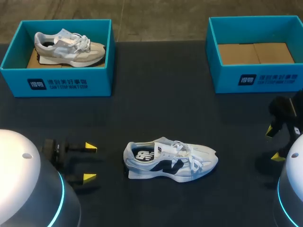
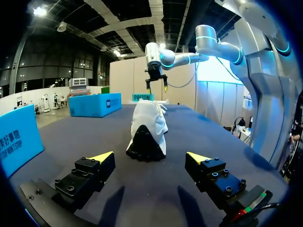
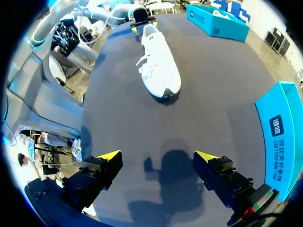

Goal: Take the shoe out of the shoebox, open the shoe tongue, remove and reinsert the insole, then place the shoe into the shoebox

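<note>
A white shoe with navy side marking (image 1: 170,161) lies on its sole in the middle of the dark table, toe pointing right and laces loose. My left gripper (image 1: 90,162) stands open just left of the heel, nothing between its fingers. From the left wrist the shoe (image 2: 147,130) is straight ahead of the open gripper (image 2: 150,158), heel towards it. My right gripper (image 1: 273,143) hangs open to the right of the toe, apart from it. In the right wrist view the shoe (image 3: 160,71) lies well ahead of the open gripper (image 3: 158,156). The right shoebox (image 1: 255,78) holds only cardboard.
A second teal shoebox (image 1: 57,82) at the back left holds another pale shoe (image 1: 68,47). The right box's wall (image 3: 284,137) is close beside my right gripper. The left box (image 2: 16,137) stands to the side of my left gripper.
</note>
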You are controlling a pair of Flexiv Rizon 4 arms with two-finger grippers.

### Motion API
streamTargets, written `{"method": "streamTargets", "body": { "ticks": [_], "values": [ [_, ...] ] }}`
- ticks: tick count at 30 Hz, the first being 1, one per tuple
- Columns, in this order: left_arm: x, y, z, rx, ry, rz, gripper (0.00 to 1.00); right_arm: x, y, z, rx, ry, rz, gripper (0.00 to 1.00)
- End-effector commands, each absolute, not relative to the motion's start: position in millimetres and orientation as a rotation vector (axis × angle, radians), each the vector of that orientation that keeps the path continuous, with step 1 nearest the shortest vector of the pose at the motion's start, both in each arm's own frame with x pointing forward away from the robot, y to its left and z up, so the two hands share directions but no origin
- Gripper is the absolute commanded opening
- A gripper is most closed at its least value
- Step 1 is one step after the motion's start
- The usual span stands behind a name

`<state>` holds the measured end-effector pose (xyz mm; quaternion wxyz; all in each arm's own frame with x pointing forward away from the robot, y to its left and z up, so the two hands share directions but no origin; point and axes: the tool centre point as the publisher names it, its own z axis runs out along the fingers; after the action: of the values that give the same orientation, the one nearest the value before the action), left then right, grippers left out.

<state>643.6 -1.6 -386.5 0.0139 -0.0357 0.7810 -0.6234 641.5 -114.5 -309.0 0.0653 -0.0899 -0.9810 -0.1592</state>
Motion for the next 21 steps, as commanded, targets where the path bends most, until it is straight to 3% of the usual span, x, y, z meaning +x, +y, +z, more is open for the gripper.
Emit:
{"method": "streamTargets", "body": {
  "ticks": [1,21],
  "values": [
    [651,-10,-391,-0.073,2.449,-1.954,1.0,640,-114,-309,-0.272,-2.962,-0.477,1.0],
    [670,-46,-399,-0.093,2.432,-1.972,1.0,640,-114,-309,-0.272,-2.962,-0.477,1.0]
  ]
}}
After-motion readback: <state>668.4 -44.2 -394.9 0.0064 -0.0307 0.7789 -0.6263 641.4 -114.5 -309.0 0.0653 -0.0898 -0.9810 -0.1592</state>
